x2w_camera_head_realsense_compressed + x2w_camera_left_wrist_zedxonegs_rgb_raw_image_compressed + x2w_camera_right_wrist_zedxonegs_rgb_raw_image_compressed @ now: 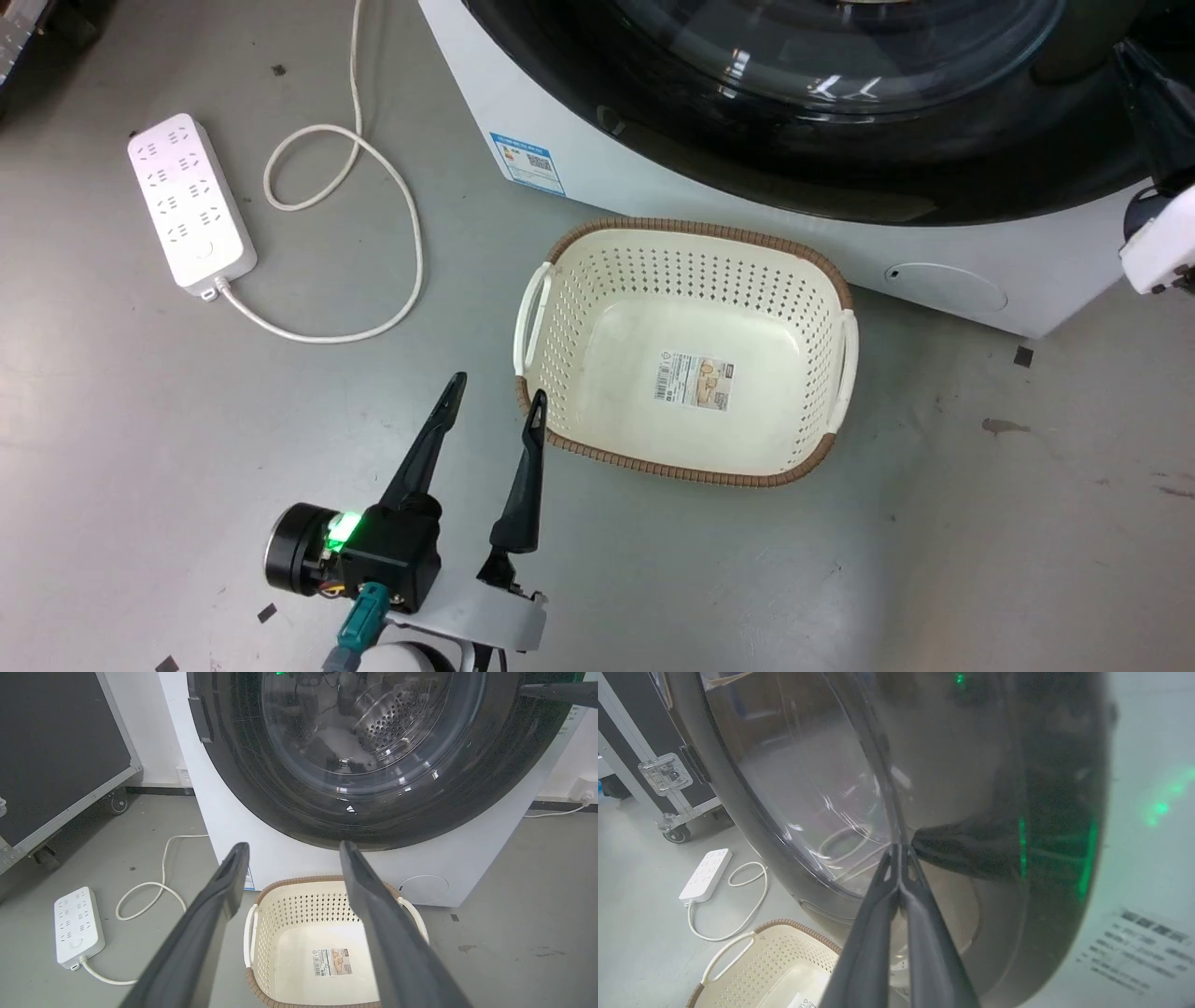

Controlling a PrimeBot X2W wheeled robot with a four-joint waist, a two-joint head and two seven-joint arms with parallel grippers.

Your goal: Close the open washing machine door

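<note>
One washing machine (653, 177): white front-loader at the top of the head view, standing on the grey floor (140, 420). You can see the perforated steel drum (387, 723) through the glass in the left wrist view.
Washing machine door (840, 159): big black ring around a clear bulging window, nearly as wide as the machine. From the left wrist view it looks swung in against the front. Can't tell if it's actually latched, tbh.
Flight case (56, 751): black with metal edging, on castors, left of the machine and well apart from it.
Laundry basket (691, 227): cream plastic with holes, brown woven-look rim, white handles. It sits on the floor just in front of the machine, with a label stuck to its bottom.
Power strip (191, 199): white, flat on the floor well left of the basket, and its white cable (417, 252) loops round beside it.
Right gripper (899, 848): fingers pressed together with nothing between them. The tips are right up at the door, about where the clear window meets the black ring.
Left gripper (498, 387): fingers apart and holding nothing, well above the floor, pointing towards the basket's near-left corner.
Sticker (527, 161): small, blue-edged, low on the machine's front at its left corner.
</note>
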